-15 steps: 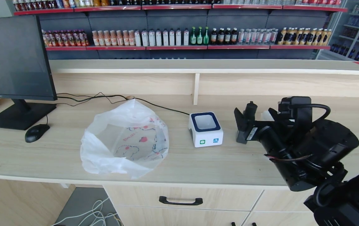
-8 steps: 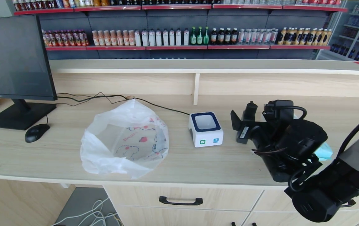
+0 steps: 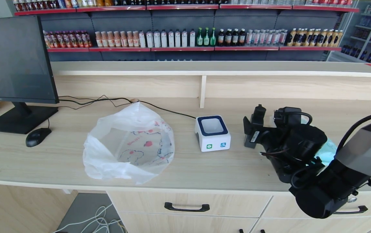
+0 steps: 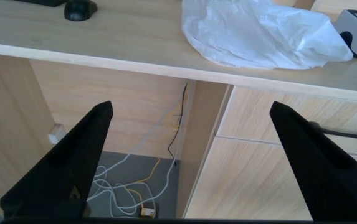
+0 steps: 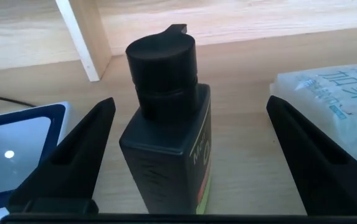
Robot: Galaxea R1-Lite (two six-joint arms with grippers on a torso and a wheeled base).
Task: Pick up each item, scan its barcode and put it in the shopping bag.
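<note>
Counter (image 3: 204, 168) carries the open shopping bag (image 3: 130, 145), and it is empty. Pale blue pack (image 3: 329, 152) is mostly hidden behind the right arm; scanner (image 3: 212, 132) sits between the bag and the upright black pump bottle (image 5: 169, 143). Right pincer (image 5: 189, 106) fingers are spread either side of the bottle without touching it, and left pincer (image 4: 190, 109) is spread too, below the counter's front edge.

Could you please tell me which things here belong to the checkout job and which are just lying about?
For the job:
black bottle
soft pale pack
scanner
shopping bag

Just lying about:
monitor
mouse
drinks on the back shelves
</note>
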